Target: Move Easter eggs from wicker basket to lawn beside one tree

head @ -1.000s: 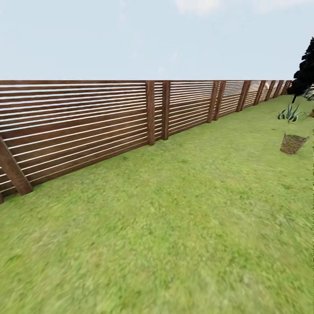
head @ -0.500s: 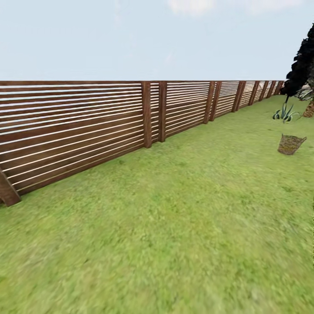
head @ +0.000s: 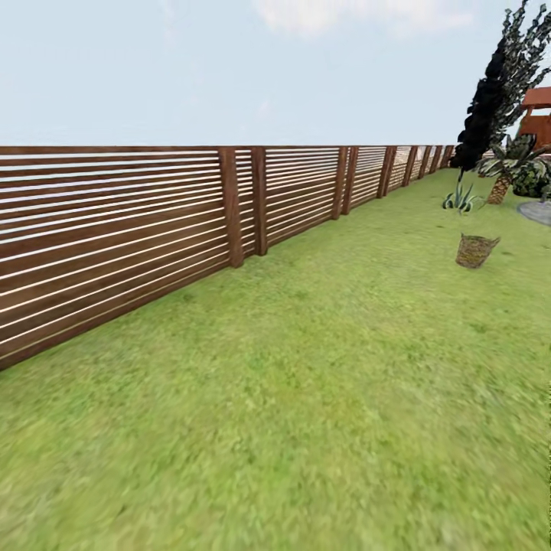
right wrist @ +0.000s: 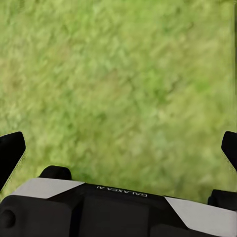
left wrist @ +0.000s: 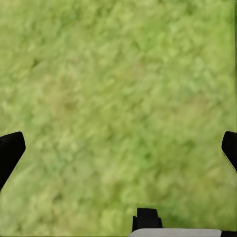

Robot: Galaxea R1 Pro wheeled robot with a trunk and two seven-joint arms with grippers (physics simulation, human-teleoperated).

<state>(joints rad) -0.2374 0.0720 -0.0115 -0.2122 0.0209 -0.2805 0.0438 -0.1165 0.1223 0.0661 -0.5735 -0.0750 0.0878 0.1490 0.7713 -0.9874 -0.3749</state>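
Note:
The brown wicker basket [head: 477, 250] stands on the lawn [head: 306, 383] far ahead at the right of the head view; its inside and the Easter eggs are hidden from here. Beyond it rises a dark tree [head: 490, 107] with speckled leaves at the fence line. My left gripper [left wrist: 118, 148] hangs open over bare grass, its black fingertips [left wrist: 10, 153] wide apart. My right gripper [right wrist: 118, 148] is open too, with only grass between its fingertips [right wrist: 11, 153].
A brown slatted fence [head: 153, 222] runs along the left and recedes to the far right. A small palm [head: 501, 172] and a spiky plant [head: 461, 200] stand behind the basket. A grey paved patch [head: 538, 211] and a red structure [head: 539, 115] show at the right edge.
The whole head view has swung to the right: fence and basket have slid leftward in the picture, and the palm, paved patch and red structure have come into sight.

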